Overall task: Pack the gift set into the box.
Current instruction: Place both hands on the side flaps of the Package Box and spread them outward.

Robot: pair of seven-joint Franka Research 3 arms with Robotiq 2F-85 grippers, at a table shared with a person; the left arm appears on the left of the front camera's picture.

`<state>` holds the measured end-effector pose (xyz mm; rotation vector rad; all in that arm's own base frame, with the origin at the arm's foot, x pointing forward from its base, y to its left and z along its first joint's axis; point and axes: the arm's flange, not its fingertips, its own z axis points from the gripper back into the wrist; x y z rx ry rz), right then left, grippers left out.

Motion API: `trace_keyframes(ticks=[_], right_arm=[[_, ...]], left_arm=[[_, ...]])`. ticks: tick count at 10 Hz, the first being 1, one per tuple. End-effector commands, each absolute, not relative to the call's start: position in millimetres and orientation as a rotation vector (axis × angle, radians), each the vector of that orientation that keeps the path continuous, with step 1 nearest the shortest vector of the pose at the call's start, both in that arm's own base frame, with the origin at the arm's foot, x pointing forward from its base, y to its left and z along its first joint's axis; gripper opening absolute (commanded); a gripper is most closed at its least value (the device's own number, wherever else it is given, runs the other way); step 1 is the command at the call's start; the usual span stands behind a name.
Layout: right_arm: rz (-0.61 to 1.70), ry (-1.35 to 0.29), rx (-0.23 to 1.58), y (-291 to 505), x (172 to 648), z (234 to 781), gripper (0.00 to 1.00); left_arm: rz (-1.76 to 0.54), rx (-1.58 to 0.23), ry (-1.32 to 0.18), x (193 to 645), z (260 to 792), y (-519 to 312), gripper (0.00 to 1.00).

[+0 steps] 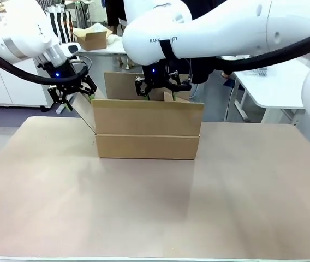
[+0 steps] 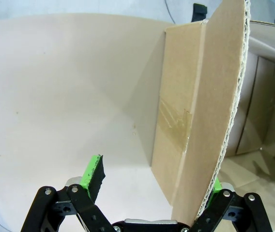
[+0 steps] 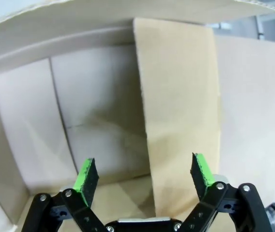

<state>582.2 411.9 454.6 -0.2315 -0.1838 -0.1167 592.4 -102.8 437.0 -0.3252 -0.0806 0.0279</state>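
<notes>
The box (image 1: 147,131) is a plain brown carton standing mid-table with its flaps up. My left gripper (image 1: 74,100) hovers at the box's left end. In the left wrist view this gripper (image 2: 154,181) is open, and the raised side flap (image 2: 210,106) stands edge-on between the fingers, close to the right pad (image 2: 216,183). My right gripper (image 1: 163,90) hangs over the box's far side. It (image 3: 143,174) is open and looks down into the bare box interior (image 3: 94,130), with an upright flap (image 3: 181,111) in front of it. The gift set is out of view.
A person in dark clothes (image 1: 201,71) stands behind the box. A smaller cardboard box (image 1: 92,38) with white paper sits on a far table, and a white table (image 1: 275,82) stands at the right. Bare tabletop (image 1: 144,207) lies in front of the box.
</notes>
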Motion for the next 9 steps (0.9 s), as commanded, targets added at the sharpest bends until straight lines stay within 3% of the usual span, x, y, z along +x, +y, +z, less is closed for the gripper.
trace_keyframes(ticks=[1, 9], right_arm=[[-0.216, -0.224, -0.306, 419.5, 587.6, 453.3, 1.00], [-0.282, -0.307, -0.433, 404.3, 607.5, 402.8, 1.00]], left_arm=[[0.039, -0.312, -0.078, 590.6, 436.7, -102.8, 1.00], [0.039, -0.312, -0.078, 590.6, 436.7, -102.8, 1.00]])
